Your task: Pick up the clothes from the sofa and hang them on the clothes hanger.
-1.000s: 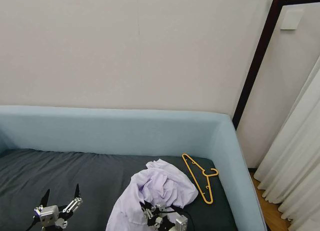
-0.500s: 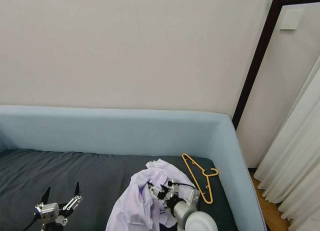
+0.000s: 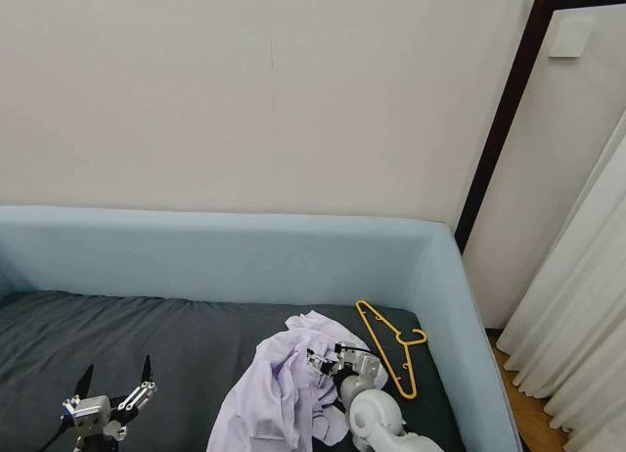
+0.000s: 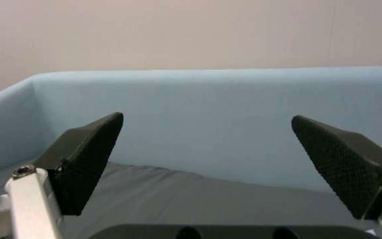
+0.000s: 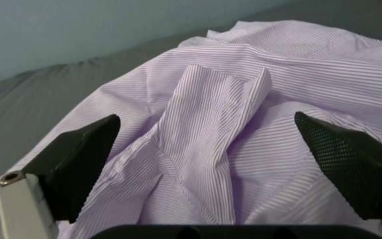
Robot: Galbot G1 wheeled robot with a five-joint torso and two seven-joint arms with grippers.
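Shirt [image 3: 266, 393] lies crumpled on the sofa [image 3: 225, 256] seat, with the hanger [image 3: 391, 346] just beside it by the armrest. Right hand [image 3: 325, 358] is released, its fingers spread wide over the shirt. Left hand [image 3: 115, 376] is likewise released, above bare seat well apart from the shirt.

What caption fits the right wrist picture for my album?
Open right gripper poised over a crumpled purple striped shirt on the sofa.

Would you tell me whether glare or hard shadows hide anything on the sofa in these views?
Head view: soft, even light, no glare; the orange hanger stands out on the dark cushion. Right wrist view: gentle shading in the folds of the shirt ahead of the open right tool. Left wrist view: the open left tool dark against the evenly lit sofa back.
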